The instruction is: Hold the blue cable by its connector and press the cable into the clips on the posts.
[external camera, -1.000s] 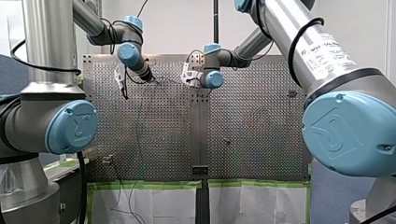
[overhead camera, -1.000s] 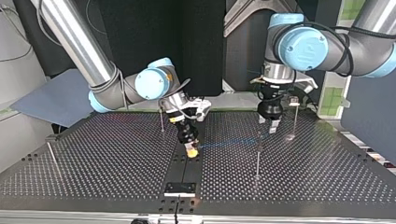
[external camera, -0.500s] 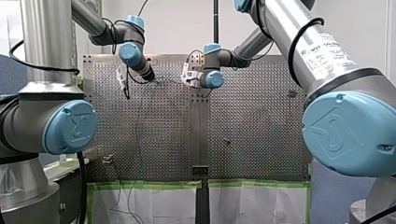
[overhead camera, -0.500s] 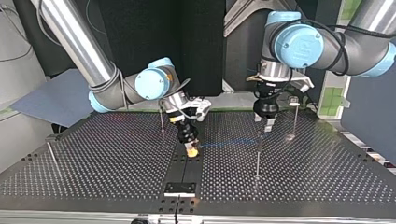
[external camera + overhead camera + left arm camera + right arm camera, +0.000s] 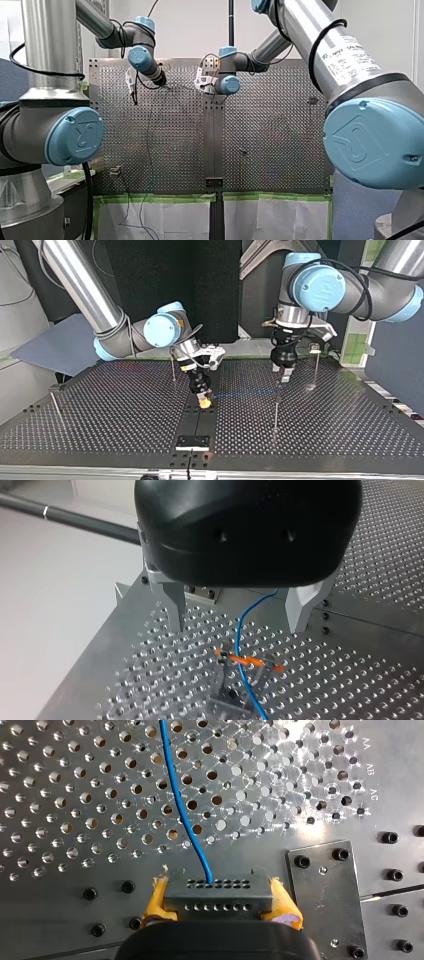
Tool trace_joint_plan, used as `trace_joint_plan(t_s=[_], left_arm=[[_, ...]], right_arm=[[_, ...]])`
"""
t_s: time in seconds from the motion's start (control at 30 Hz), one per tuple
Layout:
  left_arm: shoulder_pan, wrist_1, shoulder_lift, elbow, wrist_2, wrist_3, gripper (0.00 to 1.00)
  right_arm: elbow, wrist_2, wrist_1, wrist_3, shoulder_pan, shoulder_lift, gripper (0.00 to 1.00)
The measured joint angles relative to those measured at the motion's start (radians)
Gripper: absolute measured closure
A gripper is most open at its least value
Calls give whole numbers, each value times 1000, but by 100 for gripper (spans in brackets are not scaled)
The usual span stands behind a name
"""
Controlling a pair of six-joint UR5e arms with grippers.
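The thin blue cable [image 5: 181, 805] leaves a black connector [image 5: 215, 890], and my right gripper [image 5: 221, 906] is shut on that connector with its yellow pads [image 5: 156, 904]. In the top view my right gripper [image 5: 204, 401] is low over the table's middle. From there the cable [image 5: 240, 393] runs across to a post [image 5: 276, 407]. My left gripper [image 5: 237, 617] hangs open above that post's orange clip [image 5: 245, 660], the blue cable [image 5: 238, 635] passing between its metal fingers [image 5: 175, 607]. Nothing is held in it. My left gripper [image 5: 284, 376] hovers just over the post's top.
More thin posts stand on the perforated table [image 5: 125, 415]: one behind my right gripper [image 5: 173, 369], one at the top view's far left [image 5: 55, 407], one at its right [image 5: 316, 367]. A black plate [image 5: 192, 441] lies near the front edge.
My left gripper has shifted a little toward the top view's left, closer over the post, still open. My right gripper and the connector have stayed put.
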Motion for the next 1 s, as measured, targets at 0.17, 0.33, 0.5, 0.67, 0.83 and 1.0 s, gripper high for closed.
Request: trace_joint_plan(t_s=[0.17,0.33,0.5,0.67,0.83,1.0], left_arm=[[-17,18,-1,0,0,48,0],[-34,35,-14,2,0,85,0],[-56,40,-33,24,-1,90,0],[-99,33,-68,67,-36,75,0],[-137,21,-105,110,-79,60,0],[-140,25,-127,158,-109,52,0]], right_arm=[[0,0,0,-2,-3,0,100],[0,0,0,-3,-10,0,100],[0,1,-1,-3,-18,0,100],[0,0,0,-3,-21,0,100],[0,0,2,-3,-27,-1,100],[0,0,1,-3,-33,-2,100]])
